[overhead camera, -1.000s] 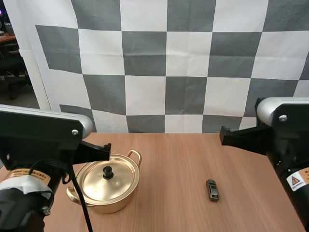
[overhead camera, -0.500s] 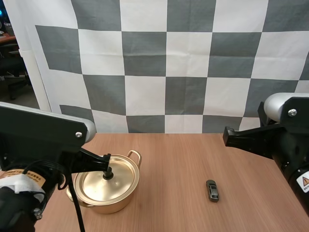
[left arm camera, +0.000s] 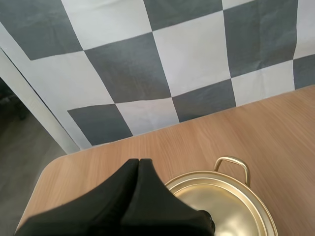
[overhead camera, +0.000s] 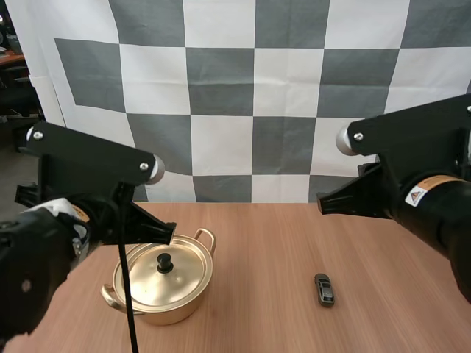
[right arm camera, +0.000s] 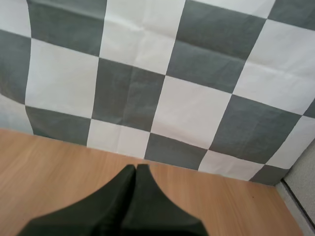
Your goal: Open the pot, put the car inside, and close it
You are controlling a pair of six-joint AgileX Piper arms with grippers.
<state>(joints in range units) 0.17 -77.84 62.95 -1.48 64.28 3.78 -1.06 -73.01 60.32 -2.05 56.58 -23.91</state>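
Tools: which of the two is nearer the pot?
The left tool, shut, by the pot; the right tool is over the table, well away.

A pale wood-grain worktop [overhead camera: 265, 243] — evenly lit, rounded at one corner — stands above grey floor [left arm camera: 19, 187]; a dark chair [overhead camera: 16, 99] sits beyond.

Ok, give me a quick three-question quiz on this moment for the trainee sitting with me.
1. True or false: the lid is already off the pot.
2. Where is the car? A) inside the pot B) on the table, apart from the pot C) on top of the lid
3. Fill in: the left gripper and the right gripper are both ___ (open or shut).
Key: 1 false; 2 B; 3 shut.
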